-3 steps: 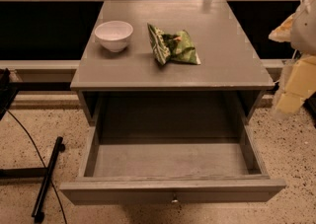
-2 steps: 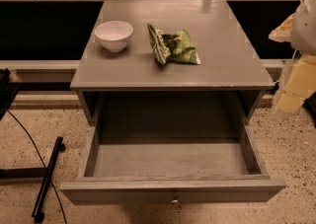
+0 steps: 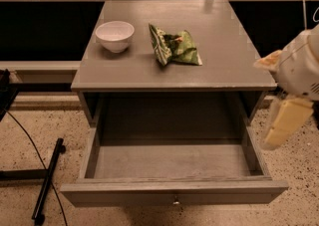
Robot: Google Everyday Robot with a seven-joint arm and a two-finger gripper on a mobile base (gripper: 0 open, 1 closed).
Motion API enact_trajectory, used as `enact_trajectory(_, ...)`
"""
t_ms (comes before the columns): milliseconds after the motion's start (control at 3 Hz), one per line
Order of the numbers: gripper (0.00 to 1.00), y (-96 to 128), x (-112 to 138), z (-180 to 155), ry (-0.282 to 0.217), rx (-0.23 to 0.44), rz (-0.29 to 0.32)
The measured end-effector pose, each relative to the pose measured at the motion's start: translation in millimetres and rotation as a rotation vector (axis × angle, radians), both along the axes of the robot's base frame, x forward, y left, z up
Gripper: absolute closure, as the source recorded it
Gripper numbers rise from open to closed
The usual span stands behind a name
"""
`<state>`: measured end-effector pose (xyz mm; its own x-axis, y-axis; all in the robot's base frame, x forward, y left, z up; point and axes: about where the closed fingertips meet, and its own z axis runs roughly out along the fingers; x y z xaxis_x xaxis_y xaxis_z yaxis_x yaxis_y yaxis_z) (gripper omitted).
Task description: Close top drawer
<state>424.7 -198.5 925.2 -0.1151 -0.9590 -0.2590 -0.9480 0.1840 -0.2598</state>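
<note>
Camera view. Compared with the frames 1.0 s and 0.7 s earlier, only the gripper has shifted. The gripper (image 3: 280,123) sits lower and slightly farther in at the picture's right edge, the top drawer (image 3: 174,192) is pulled out by the same amount, and the items on the cabinet top (image 3: 224,36) lie as they did.

The gripper hangs beside the cabinet's right front corner, its white body level with the cabinet top and a cream-coloured part pointing downward and slightly inward. It is open, and nothing is seen in its hold.

The top drawer stands fully extended, picture-left of the gripper and mostly below it. Its interior is bare grey board. The drawer's right side wall runs just beside the gripper's cream part; contact between the 2 cannot be judged. The flat front panel lies lower than the gripper and nearer the camera. Its small round knob (image 3: 176,201) sits at centre, well apart from the gripper.

Farther from the gripper, on the cabinet top, rest 1 white bowl (image 3: 114,36) and 1 crumpled green snack bag (image 3: 175,48), the bag nearer the gripper than the bowl. A black stand (image 3: 47,180) lies on the speckled floor at the far side of the drawer from the gripper.
</note>
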Motion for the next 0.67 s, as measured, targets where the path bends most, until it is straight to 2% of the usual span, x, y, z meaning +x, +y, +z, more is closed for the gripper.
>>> enact_trajectory(333,0.00,11,-17,-48,-0.017,0.010,0.108)
enact_trajectory(667,0.00,15,-35,-92,-0.024,0.005,0.185)
